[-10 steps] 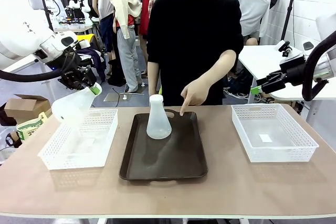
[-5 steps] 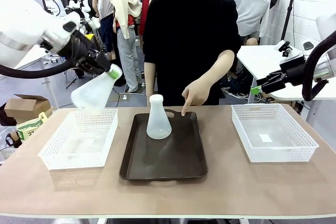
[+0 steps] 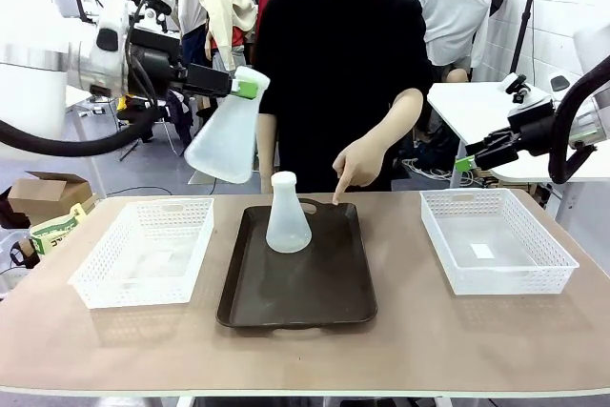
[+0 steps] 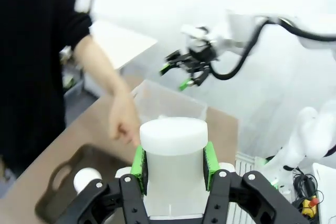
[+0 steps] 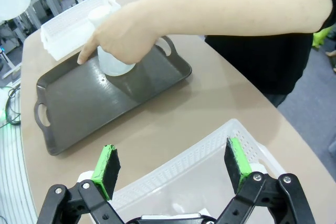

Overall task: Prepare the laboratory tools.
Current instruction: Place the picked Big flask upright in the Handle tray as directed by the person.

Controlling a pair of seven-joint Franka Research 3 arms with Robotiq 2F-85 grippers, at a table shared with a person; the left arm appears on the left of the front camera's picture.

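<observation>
Gripping a frosted flask (image 3: 228, 136) by its neck, the left claw (image 3: 242, 88) hangs in the air above the gap between the left basket (image 3: 143, 253) and the dark tray (image 3: 295, 269), well clear of the tabletop (image 3: 410, 340). That held flask is tilted, its mouth up against the green pads and its wide base hanging down and toward the robot's left. In the left wrist view the pads (image 4: 138, 161) press on both sides of the white neck (image 4: 173, 153), with the flask's rim just past the fingertips.

Farther right, the second flask (image 3: 287, 214) stands upright on the far part of the tray, close to its far handle. The person's hand (image 3: 356, 168) hovers just beyond it at the tray's far edge, index finger pointing down; whether the fingertip touches the tray cannot be told from the front view. In the right wrist view that hand (image 5: 118, 35) lies in front of the standing flask (image 5: 113, 61) and hides much of it.

On the right side of the tabletop sits the right basket (image 3: 496, 240), apart from the tray. The right claw (image 3: 467, 159) is held in the air above the right basket, away from both flasks. The right wrist view shows its claw (image 5: 170, 167) with fingers spread wide and nothing between them, over the basket's rim (image 5: 173, 166).
</observation>
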